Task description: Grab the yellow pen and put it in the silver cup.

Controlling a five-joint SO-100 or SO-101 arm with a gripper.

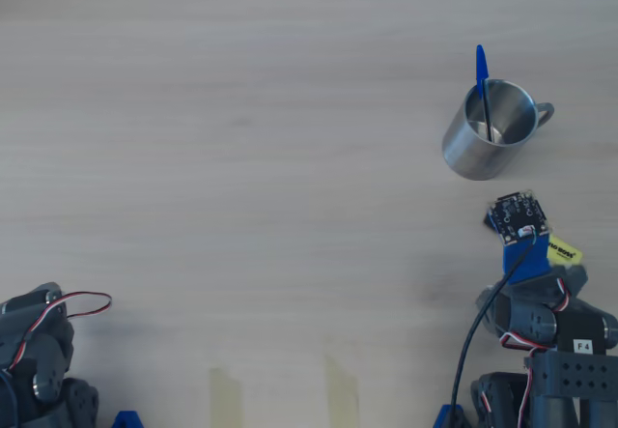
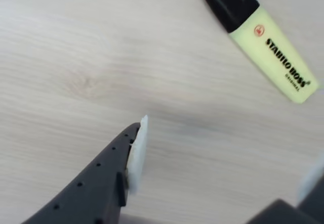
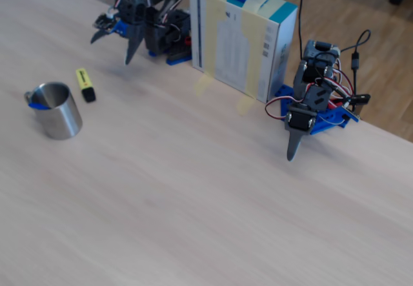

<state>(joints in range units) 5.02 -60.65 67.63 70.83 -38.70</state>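
The yellow pen (image 2: 271, 47) lies flat on the wooden table with its black cap (image 2: 230, 2) toward the upper left of the wrist view. It is apart from my gripper (image 2: 223, 168), which is open and empty, with one dark finger (image 2: 119, 176) at the lower left. In the fixed view the gripper (image 3: 113, 48) hovers just behind the pen (image 3: 85, 84). The silver cup (image 3: 58, 112) stands upright near the pen. In the overhead view the cup (image 1: 490, 130) is beyond my arm (image 1: 541, 302), which hides most of the pen (image 1: 564, 251).
A thin blue ballpoint pen (image 1: 481, 82) stands in the cup. A second, idle arm (image 3: 308, 115) sits at the table edge and also shows in the overhead view (image 1: 34, 351). A white-and-teal box (image 3: 242, 37) stands between the arms.
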